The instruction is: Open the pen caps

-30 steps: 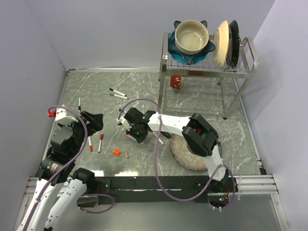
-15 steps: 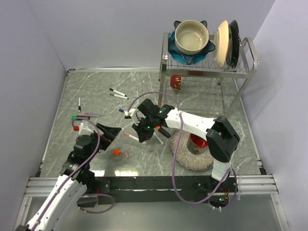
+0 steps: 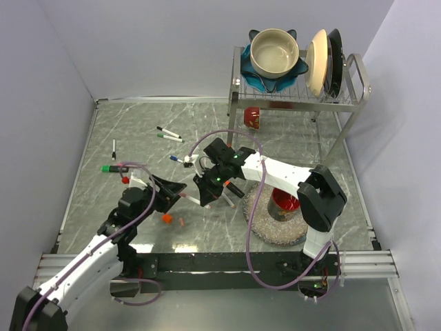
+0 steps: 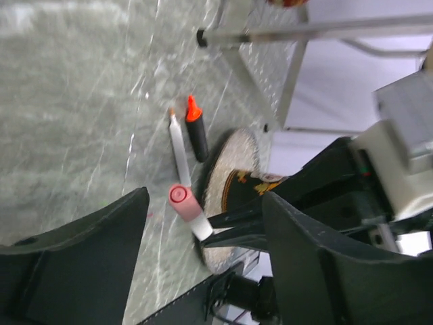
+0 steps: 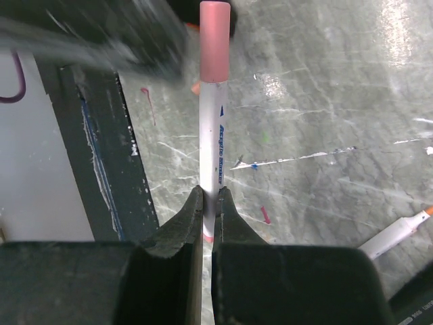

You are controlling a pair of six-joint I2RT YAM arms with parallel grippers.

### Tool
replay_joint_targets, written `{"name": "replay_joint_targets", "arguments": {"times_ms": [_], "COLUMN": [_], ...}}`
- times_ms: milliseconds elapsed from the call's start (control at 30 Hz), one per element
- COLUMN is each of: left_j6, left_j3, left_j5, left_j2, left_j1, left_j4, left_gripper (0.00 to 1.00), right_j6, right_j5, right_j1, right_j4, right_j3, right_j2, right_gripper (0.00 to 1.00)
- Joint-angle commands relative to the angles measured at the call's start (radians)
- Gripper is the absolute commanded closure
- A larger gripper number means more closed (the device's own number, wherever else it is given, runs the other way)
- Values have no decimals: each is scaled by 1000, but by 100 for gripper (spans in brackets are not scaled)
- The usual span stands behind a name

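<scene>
While the right gripper (image 3: 209, 188) pinches a white marker (image 3: 193, 199), the spread left gripper (image 3: 173, 187) faces it. Left wrist: the pink cap (image 4: 180, 199) sits between the open jaws, untouched; closing off-centre may knock it aside. Right wrist: only the jaw tips clamp the barrel, so it may pivot.

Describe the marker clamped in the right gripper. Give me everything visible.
The marker is a slim white plastic barrel with small blue print along it and a pinkish-red cap, still on. The right gripper is shut on the barrel's lower part, holding it above the table with the cap end pointing toward the left gripper. That gripper's open fingers stand either side of the cap, not touching it.
</scene>
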Motion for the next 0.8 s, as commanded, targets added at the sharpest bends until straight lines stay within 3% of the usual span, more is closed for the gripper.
{"name": "replay_joint_targets", "arguments": {"times_ms": [0,133,200,267,767], "left_j6": [-28,-33,-33,-34,-86], "left_j3": [59,80,92,99,91], "left_j5": [-79,-85,-114,-130,-269], "left_j2": [59,109,128,137,39], "left_j1": [-74,-116,-128,-135,-139], "left_j4": [62,73,68,57,-62], "left_gripper": [32,42,54,60,61], "right_j6": [-3,-3,-4,-6,-9], "right_j5": [-30,-30,-29,-27,-42], "right_j1": [-3,-3,-3,-3,-3], "right_j4": [22,24,24,24,18], "right_j3": [-6,-7,-7,-6,-6], "right_j2": [-60,-59,-59,-59,-52], "right_gripper": [100,100,100,100,100]}}
